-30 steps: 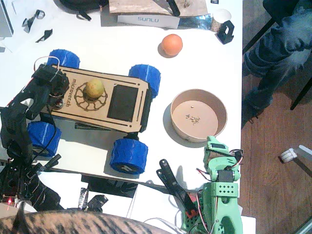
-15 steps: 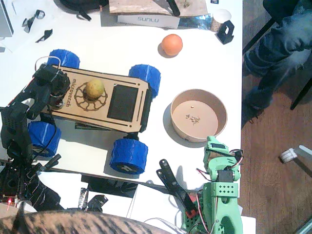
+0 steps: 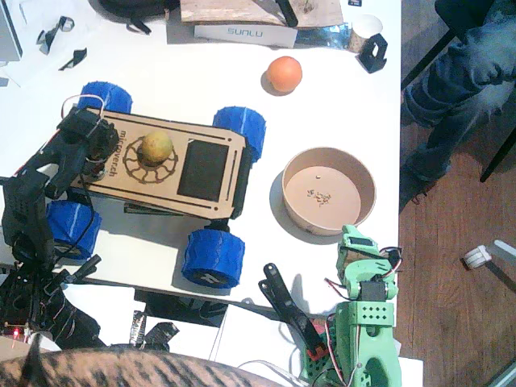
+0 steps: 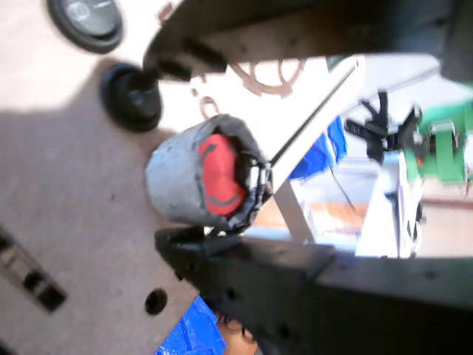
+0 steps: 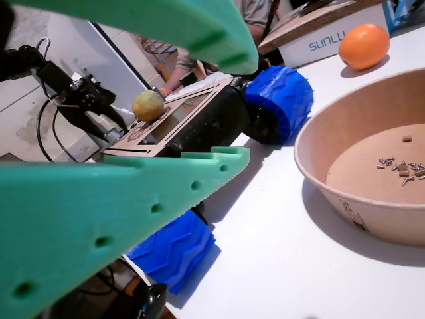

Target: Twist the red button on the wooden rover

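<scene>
White table [image 3: 339, 113] carrying the wooden rover [image 3: 165, 173] (on four blue wheels), a tan bowl [image 3: 329, 191] beside it, an orange ball [image 3: 284, 74] sitting further back.

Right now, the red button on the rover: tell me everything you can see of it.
The red button is a small round knob with a red face and a pale grey rim, standing up from the plywood deck of the wooden rover. Its collar looks dull and a bit frayed at the edge. Two black round buttons sit beside it. The left hand brackets it with one black finger on each side, at or near contact. In the fixed view the left arm hides it.
</scene>
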### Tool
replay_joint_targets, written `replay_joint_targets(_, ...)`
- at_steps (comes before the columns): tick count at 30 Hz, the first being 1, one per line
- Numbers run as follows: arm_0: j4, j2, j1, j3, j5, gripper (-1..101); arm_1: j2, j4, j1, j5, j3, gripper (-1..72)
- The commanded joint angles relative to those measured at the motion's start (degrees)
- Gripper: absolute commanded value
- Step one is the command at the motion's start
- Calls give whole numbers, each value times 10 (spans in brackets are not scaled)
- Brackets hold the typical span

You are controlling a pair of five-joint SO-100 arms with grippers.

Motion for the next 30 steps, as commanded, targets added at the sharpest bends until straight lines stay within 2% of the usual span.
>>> replay_joint_targets(1, -10, -2, 13, -16, -4, 108, 0, -4, 4, 5, -3, 104)
replay_joint_targets(13, -10, 0, 13, -16, -3, 2, 0, -4, 4, 5, -3, 104)
replay_joint_targets(26, -7, 0, 13, -16, -3, 0, 0, -4, 4, 5, -3, 104)
replay_joint_targets(30, -12, 0, 13, -16, -3, 64, 0, -4, 4, 5, -3, 104)
